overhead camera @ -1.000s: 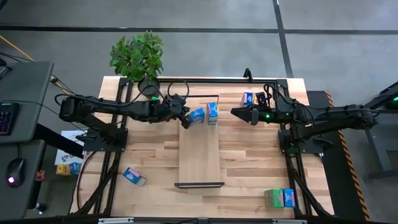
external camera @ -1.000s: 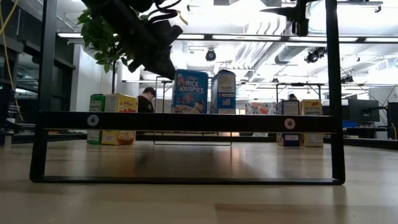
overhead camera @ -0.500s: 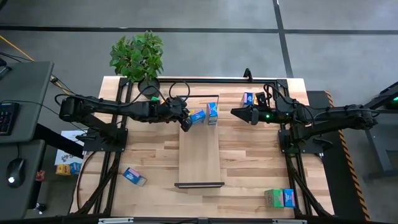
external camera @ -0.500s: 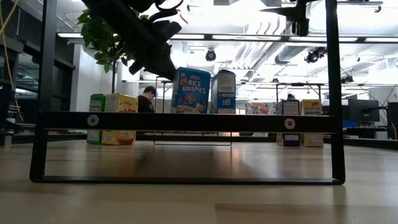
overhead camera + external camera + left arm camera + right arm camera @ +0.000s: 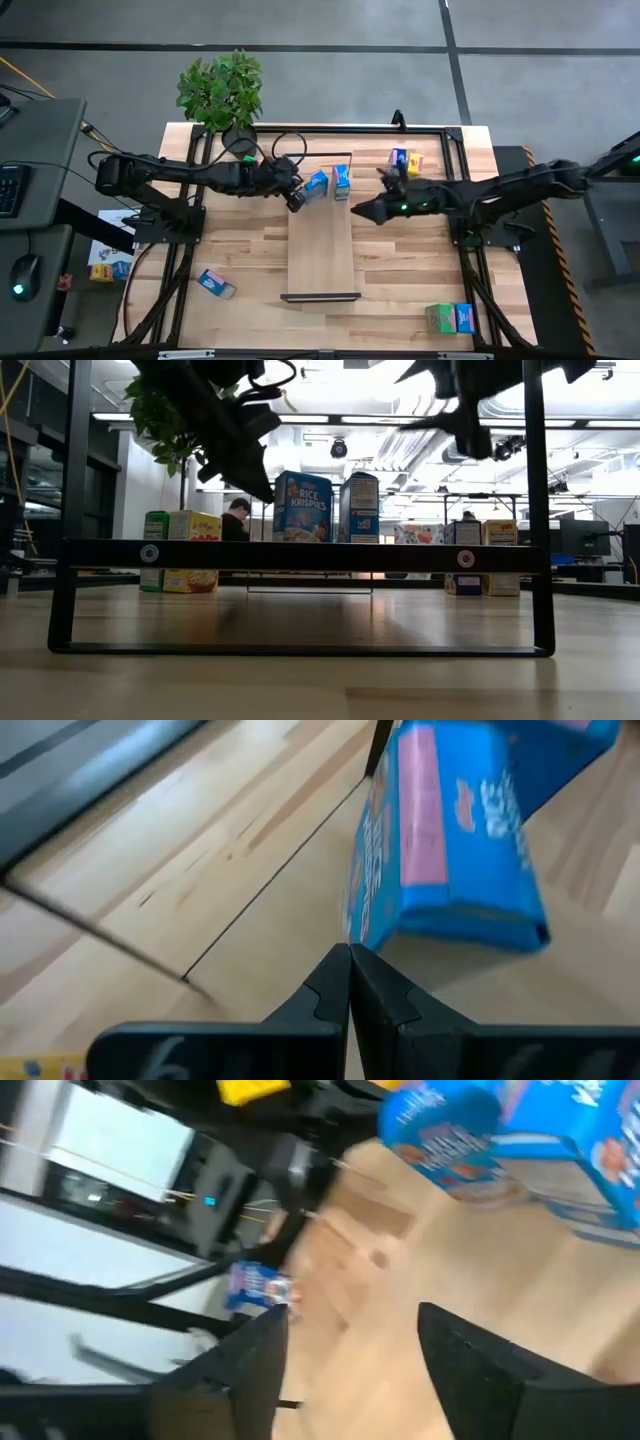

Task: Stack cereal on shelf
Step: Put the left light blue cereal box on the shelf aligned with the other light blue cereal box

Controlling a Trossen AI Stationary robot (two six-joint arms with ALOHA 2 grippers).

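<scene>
A blue Rice Krispies cereal box (image 5: 317, 185) stands upright on the far end of the light-wood shelf (image 5: 320, 250), beside a second blue box (image 5: 342, 181). Both also show in the low view (image 5: 303, 507) (image 5: 360, 508). My left gripper (image 5: 296, 203) is shut, its tips right at the first box's left side (image 5: 450, 840). My right gripper (image 5: 362, 212) is open and empty, just right of the shelf and above the table. My left gripper's shut fingertips (image 5: 350, 960) slant down from the table's left and stand at the lower edge of the blue box's left side (image 5: 360, 925). I cannot tell whether they touch it. The box stands upright on the shelf.
A blue and a yellow box (image 5: 405, 160) stand at the far right. A green and a yellow box (image 5: 180, 550) stand at the far left near the potted plant (image 5: 220, 90). A blue box (image 5: 216, 284) lies near left. A green and a blue box (image 5: 450, 318) stand near right.
My right gripper has moved toward the table's left and near edge and down, coming up beside the shelf. The Rice Krispies box leaned slightly half a second ago and now stands upright. My left gripper has drawn back a little toward the left.
</scene>
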